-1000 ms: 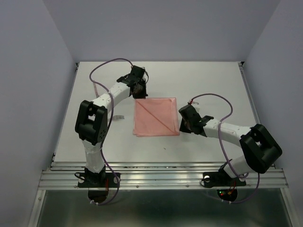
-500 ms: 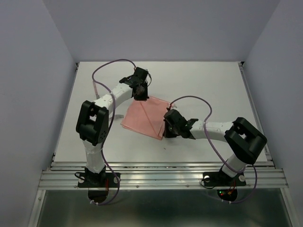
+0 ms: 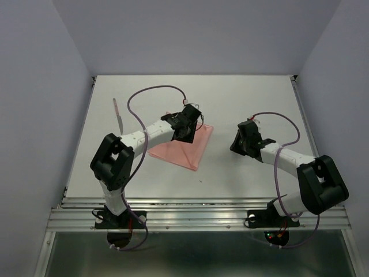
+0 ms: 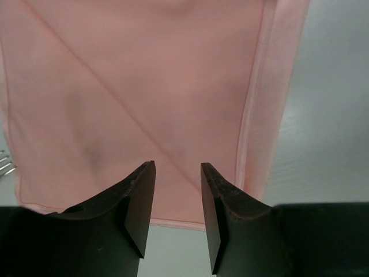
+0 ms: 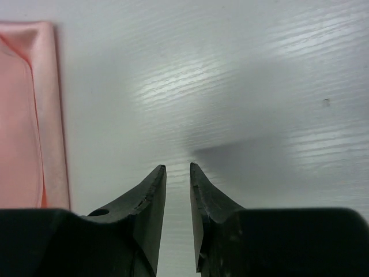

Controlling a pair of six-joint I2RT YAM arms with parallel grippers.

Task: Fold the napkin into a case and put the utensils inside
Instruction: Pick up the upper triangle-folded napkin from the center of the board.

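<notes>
- Napkin point(image 4: 144, 86) lies flat on the desk point(image 3: 259, 98) directly under my left claw point(image 4: 177, 167). The jaws stand parted with nothing between them, so that claw is released and hangs over the cloth's near edge.
- From that wrist I see a diagonal crease running across the salmon-pink cloth. A paler doubled strip runs along one side edge, so I judge at least one fold is already in.
- My right claw point(image 5: 177, 167) is released too. Its jaws show a narrow gap with nothing in it, over bare desk, and the napkin's edge lies off to one side, apart from it.
- In the top view the napkin sits mid-desk, turned askew, closer to my left arm than my right. It is a broad flat patch there, not the long narrow pocket the case should be.
- Tines of the fork point(image 4: 4, 163) peep in at the frame edge of my left wrist view, just beside the cloth's border. I cannot tell whether they touch it.
- A second slender utensil point(image 3: 117, 113) with a pale pinkish shaft lies near the far left of the desk, well apart from the napkin.
- My reckoning is that the folding is begun but unfinished. The cloth has yet to be narrowed into a case, and no utensil is inside it.
</notes>
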